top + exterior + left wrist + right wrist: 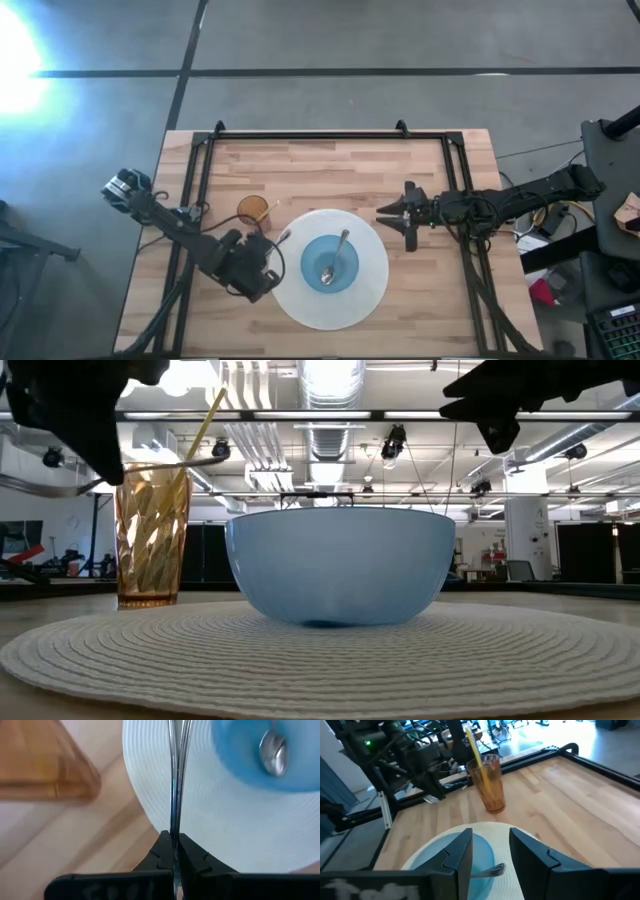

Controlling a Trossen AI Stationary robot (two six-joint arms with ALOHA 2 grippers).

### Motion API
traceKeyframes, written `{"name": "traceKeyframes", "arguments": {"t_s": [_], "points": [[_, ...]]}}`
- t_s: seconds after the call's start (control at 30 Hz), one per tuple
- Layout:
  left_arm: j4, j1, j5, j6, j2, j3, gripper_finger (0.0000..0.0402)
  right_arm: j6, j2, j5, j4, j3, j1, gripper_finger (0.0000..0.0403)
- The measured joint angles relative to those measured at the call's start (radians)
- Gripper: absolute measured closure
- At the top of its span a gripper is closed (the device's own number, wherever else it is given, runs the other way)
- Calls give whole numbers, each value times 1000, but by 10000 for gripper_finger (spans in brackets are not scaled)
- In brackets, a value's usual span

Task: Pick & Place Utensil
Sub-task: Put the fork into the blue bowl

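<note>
Left end effector [175,855] clamped on fork [176,780], spoon [333,258] in bowl [330,264]

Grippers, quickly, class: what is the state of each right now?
Left gripper: shut on a fork.
Right gripper: open, holding nothing.

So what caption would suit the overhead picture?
Left pincer holds a fork at the white placemat; a spoon lies in the blue bowl.
</note>
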Motion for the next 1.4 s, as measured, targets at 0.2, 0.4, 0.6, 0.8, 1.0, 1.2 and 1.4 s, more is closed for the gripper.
{"name": "traceKeyframes", "arguments": {"t_s": [0.2,0.4,0.6,0.8,1.0,1.2,1.4], "points": [[68,1,-88,66,-5,-1,399,10,0,-6,0,0,0,273],[177,10,-185,179,-5,-1,399,11,0,-6,0,0,0,278],[213,22,-236,237,-5,-1,399,23,0,-7,0,0,0,282],[348,22,-326,363,-5,-1,399,37,0,-8,0,0,0,275],[487,36,-434,526,-5,-1,399,42,0,-7,0,0,0,275],[560,71,-487,625,-5,-3,399,52,0,-6,0,0,0,284],[657,106,-492,713,8,-5,399,40,0,-6,2,0,8,289]]}}
